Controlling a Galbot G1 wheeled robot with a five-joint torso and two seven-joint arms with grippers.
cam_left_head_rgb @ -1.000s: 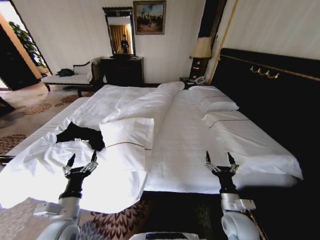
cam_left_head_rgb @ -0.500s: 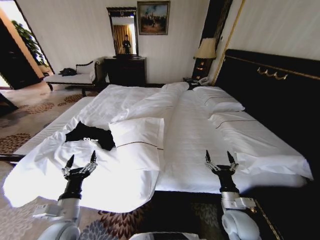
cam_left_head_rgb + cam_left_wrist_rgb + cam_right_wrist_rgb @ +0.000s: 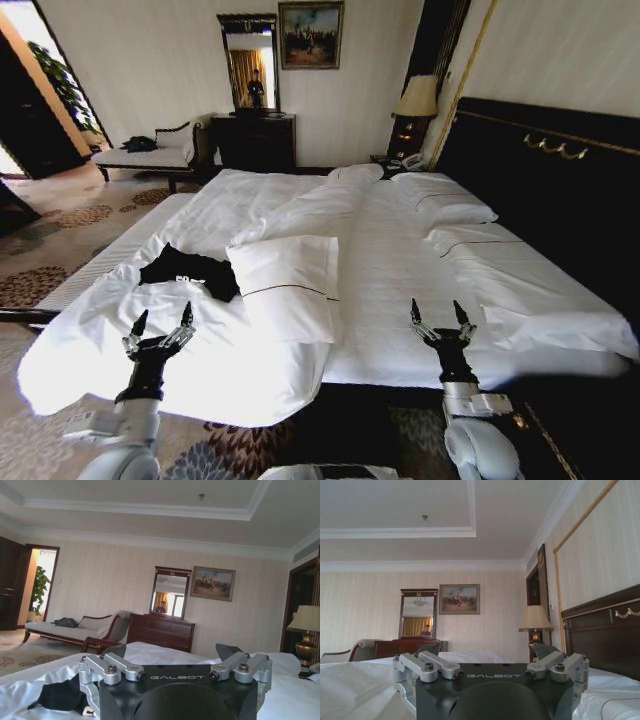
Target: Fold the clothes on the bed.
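Change since earlier frame: whole head view has shifted, bed and room sitting further right and slightly nearer, so the camera has moved; both arms keep the same raised pose.
Bed [image 3: 400,270]: large, white duvet and sheets, dark tall headboard on the robot's right, pillows by the headboard.
Black T-shirt [image 3: 190,272]: crumpled on the duvet near the bed's left front corner, white lettering partly visible; unfolded. Also seen low in the left wrist view [image 3: 62,696], lying on white bedding.
Loose pillow [image 3: 288,285]: lies on the duvet just beside the T-shirt, on its right.
Left end effector [image 3: 160,322]: raised over the front edge of the duvet, near the T-shirt but apart from it; fingers spread wide, holding nothing.
Right end effector [image 3: 437,312]: raised over the bed's front edge on the right, well apart from the T-shirt; fingers spread wide, holding nothing.
Background: cushioned bench [image 3: 145,155], dresser with mirror [image 3: 250,65], lamp [image 3: 415,100].
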